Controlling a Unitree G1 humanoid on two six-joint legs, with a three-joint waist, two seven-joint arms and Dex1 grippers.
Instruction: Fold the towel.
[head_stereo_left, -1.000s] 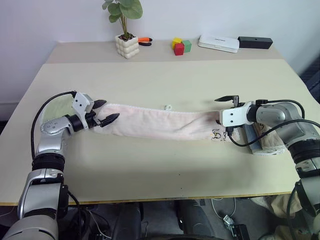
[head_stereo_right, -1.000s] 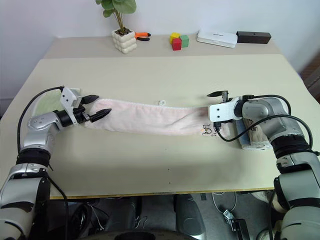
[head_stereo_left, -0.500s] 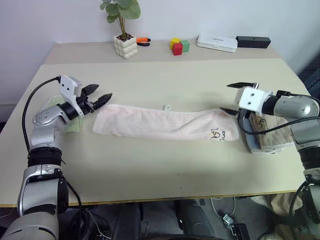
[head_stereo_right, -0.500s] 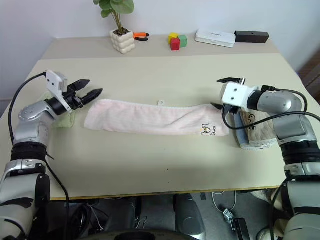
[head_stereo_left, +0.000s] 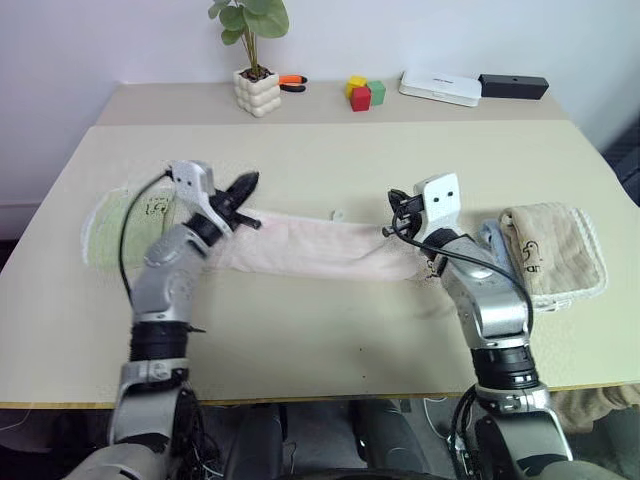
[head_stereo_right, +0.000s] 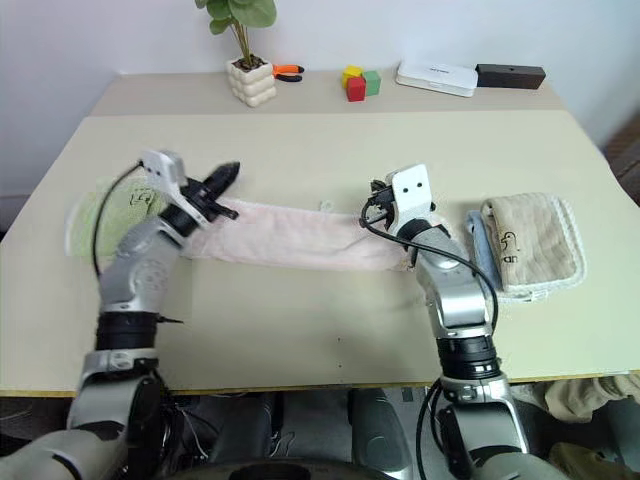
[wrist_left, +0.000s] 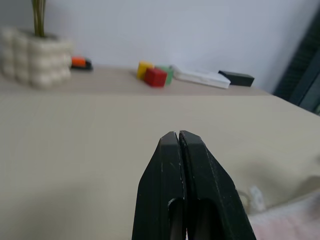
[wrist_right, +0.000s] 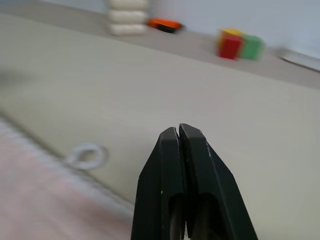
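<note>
We see the left gripper and the right gripper both with their fingers pressed fully together and nothing between them, each pointing toward the far side of the table above one end of the towel. The pink towel lies as a long flat strip across the middle of the frame, between a light green towel at the left and a beige towel at the right. Farther, along the upper edge, we find a potted plant, coloured blocks, a white box and a black box.
</note>
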